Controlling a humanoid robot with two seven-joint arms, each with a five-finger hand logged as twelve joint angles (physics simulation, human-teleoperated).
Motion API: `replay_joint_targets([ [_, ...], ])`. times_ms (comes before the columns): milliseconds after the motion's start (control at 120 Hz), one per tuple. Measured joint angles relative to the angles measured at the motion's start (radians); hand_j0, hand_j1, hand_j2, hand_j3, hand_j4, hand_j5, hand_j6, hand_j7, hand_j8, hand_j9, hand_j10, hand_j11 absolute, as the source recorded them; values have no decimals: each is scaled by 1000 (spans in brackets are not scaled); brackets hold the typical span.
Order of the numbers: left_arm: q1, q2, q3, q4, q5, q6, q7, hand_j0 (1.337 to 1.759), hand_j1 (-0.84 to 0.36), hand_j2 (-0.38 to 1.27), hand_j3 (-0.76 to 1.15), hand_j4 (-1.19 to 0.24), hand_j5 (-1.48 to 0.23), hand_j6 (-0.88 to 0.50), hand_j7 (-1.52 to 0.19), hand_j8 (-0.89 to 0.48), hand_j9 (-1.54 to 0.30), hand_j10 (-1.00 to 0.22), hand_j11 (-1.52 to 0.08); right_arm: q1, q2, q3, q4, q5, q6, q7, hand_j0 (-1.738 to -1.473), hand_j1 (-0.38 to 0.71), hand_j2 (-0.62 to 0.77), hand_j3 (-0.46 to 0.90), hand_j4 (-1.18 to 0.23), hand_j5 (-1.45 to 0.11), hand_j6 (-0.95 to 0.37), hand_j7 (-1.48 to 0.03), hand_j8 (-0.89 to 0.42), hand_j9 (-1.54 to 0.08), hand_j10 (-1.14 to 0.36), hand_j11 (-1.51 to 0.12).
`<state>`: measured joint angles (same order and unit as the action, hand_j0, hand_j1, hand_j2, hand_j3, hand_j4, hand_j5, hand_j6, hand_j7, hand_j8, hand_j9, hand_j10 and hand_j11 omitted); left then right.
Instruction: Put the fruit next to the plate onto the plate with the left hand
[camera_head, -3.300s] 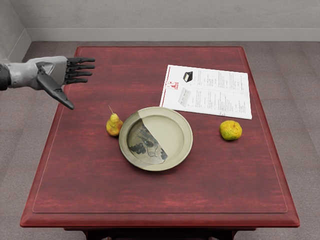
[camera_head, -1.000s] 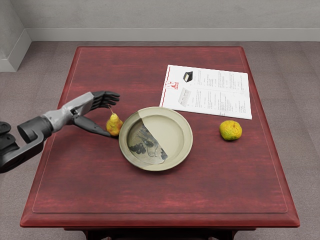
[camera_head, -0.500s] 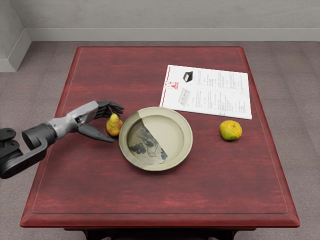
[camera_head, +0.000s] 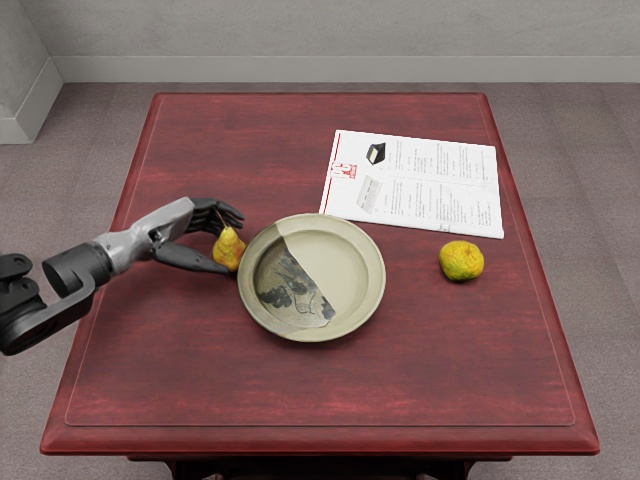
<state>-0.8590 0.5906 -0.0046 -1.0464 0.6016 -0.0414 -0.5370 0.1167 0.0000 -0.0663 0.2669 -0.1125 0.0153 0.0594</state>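
A small yellow pear (camera_head: 229, 251) with a thin stem stands upright on the table, touching the left rim of the beige plate (camera_head: 366, 243). The plate holds no fruit and has a dark painted pattern on its left half. My left hand (camera_head: 226, 243) lies low on the table just left of the pear. Its dark fingers (camera_head: 224, 213) curve behind the pear and its thumb (camera_head: 195, 260) reaches along the front. The hand brackets the pear but is open, with gaps still showing. The right arm is out of view.
A yellow-green round fruit (camera_head: 461, 260) sits right of the plate, a hand's width away. A printed sheet (camera_head: 412, 182) lies at the back right. The red table (camera_head: 320, 380) has bare surface in front of the plate.
The left hand came down from the back left to the pear, and its fingers and thumb have drawn in closer around the fruit. The pear has not moved.
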Motion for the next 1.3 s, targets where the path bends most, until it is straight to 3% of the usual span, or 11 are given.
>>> replay_joint_targets([
  [408, 0, -31, 11, -1, -1, -1, 0, 1658, -230, 103, 0, -497, -624, -497, -623, -470, -630, -451, -632, 0, 0, 0, 0, 0, 0, 0, -1658, -333, -3, 0, -13, -17, -13, -17, -13, -17, -13, -17],
  [617, 2, -32, 16, -3, -2, -3, -1, 1658, -263, 117, 0, -561, -629, -367, -809, -527, -667, -496, -675, 0, 0, 0, 0, 0, 0, 0, -1658, -333, -3, 0, -13, -17, -13, -17, -13, -17, -13, -17],
  [650, 0, -31, 18, -3, 1, -4, -1, 1658, -271, 120, 0, -570, -643, -369, -800, -543, -680, -509, -688, 0, 0, 0, 0, 0, 0, 0, -1658, -333, -3, 0, -13, -17, -13, -17, -13, -17, -13, -17],
  [658, 0, -31, 18, -4, 3, -4, 1, 1658, -274, 123, 0, -570, -649, -426, -709, -534, -683, -507, -692, 0, 0, 0, 0, 0, 0, 0, -1658, -333, -3, 0, -13, -17, -13, -17, -13, -17, -13, -17],
  [667, 0, -31, 19, -3, 3, -3, 2, 1658, -277, 118, 0, -574, -650, -372, -757, -549, -688, -489, -698, 0, 0, 0, 0, 0, 0, 0, -1658, -333, -3, 0, -13, -17, -13, -17, -13, -17, -13, -17],
  [842, 1, -28, 21, -4, 4, -8, -2, 1656, -294, 110, 0, -598, -697, -366, -769, -499, -745, -470, -765, 0, 0, 0, 0, 0, 0, 0, -1658, -333, -3, 0, -13, -17, -13, -17, -13, -17, -13, -17],
  [1017, -4, -15, 24, -6, 8, -9, -6, 1655, -267, 161, 0, -592, -739, -490, -758, -524, -766, -498, -780, 0, 0, 0, 0, 0, 0, 0, -1658, -333, -3, 0, -13, -17, -13, -17, -13, -17, -13, -17],
  [1300, -7, 11, 23, -19, 10, -13, -10, 1656, -274, 161, 0, -595, -785, -569, -790, -505, -787, -487, -795, 0, 0, 0, 0, -1, 0, 0, -1658, -333, -3, 0, -13, -17, -13, -17, -13, -17, -13, -17],
])
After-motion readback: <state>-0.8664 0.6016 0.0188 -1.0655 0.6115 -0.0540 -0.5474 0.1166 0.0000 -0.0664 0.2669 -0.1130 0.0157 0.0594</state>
